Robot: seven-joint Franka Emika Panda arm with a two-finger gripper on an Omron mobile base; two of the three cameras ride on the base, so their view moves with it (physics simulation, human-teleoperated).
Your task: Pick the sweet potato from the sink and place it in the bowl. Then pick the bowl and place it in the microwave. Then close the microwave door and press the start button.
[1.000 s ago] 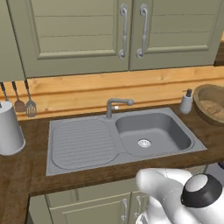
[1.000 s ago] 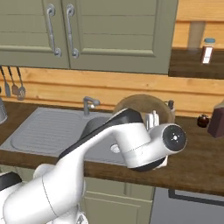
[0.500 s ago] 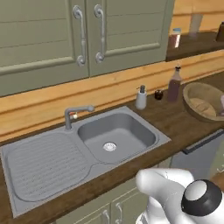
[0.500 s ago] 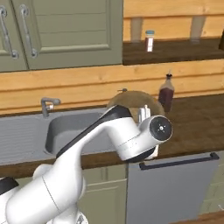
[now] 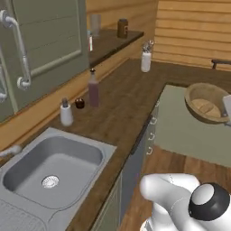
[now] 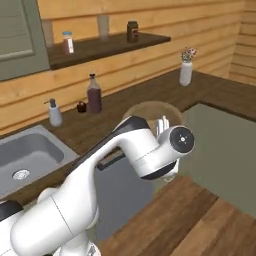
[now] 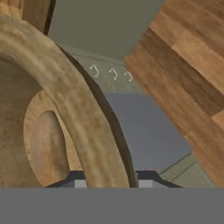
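The gripper point(image 7: 109, 183) clamps the bowl's point(image 5: 206, 103) thick rim, the sweet potato point(image 7: 48, 148) lying inside. Below spreads wooden floor point(image 6: 200, 225); beyond, the sink point(image 5: 54, 162) sits in a dark wood counter point(image 5: 126, 94) against plank walls point(image 6: 150, 20).

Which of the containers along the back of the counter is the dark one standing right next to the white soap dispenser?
The small dark jar, between the tall dark brown bottle and the white soap dispenser. The white vase of flowers stands far along the counter.
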